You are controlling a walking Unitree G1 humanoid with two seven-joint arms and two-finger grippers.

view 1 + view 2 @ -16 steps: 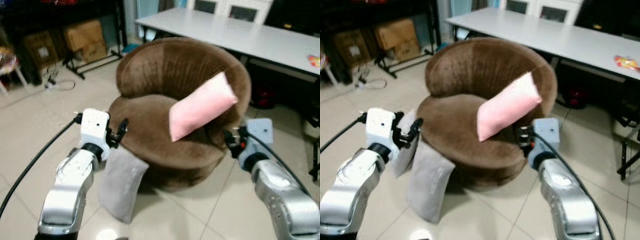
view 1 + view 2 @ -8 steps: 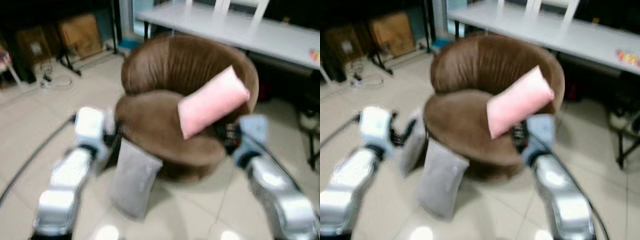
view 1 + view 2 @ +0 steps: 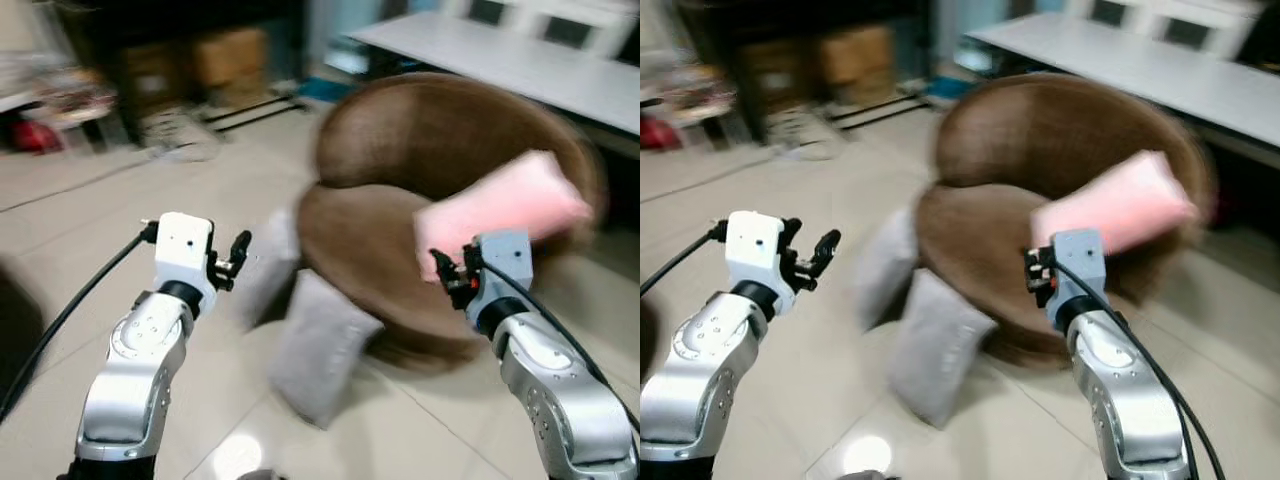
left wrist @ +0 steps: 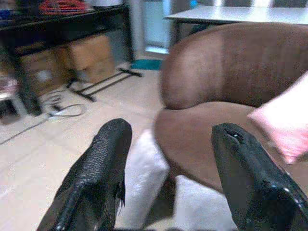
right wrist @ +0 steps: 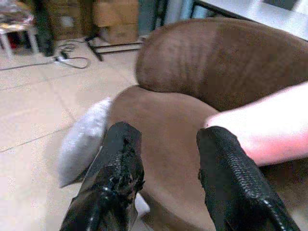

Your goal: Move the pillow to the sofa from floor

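Closing In on Two Grey Pillows by the Sofa

Leaning against the sofa point(image 3: 450, 190), a round brown one, are two grey pillows on the tiled floor point(image 3: 120, 240). The nearer pillow point(image 3: 318, 345) stands propped on its lower edge against the sofa's front, tilted. A second grey pillow point(image 3: 268, 265) leans against the sofa's side, just beside the first. A pink pillow point(image 3: 505, 215) already lies on the seat, resting against the backrest.

Both arms are raised ahead of the robot, empty. The left gripper point(image 3: 238, 258) hovers above the floor, near the second grey pillow, its fingers point(image 4: 98, 178) apart with nothing between them. The right gripper point(image 3: 450, 275) hangs over the sofa's front edge, fingers point(image 5: 118, 180) also spread and holding nothing. The head views are blurred, so fine detail is lost.

The pillows look soft and light, likely to sag and fold under a grip. A pinch on a top corner or along the upper edge should bunch enough fabric to hold; a grasp on the flat middle would probably slip off. Lifted by one corner, a pillow will dangle and swing, so it needs height to clear the seat edge. Nothing is fragile, and a drop would do no harm.

A white counter point(image 3: 500, 60) stands behind the sofa, with boxes point(image 3: 225, 55) by the far wall.
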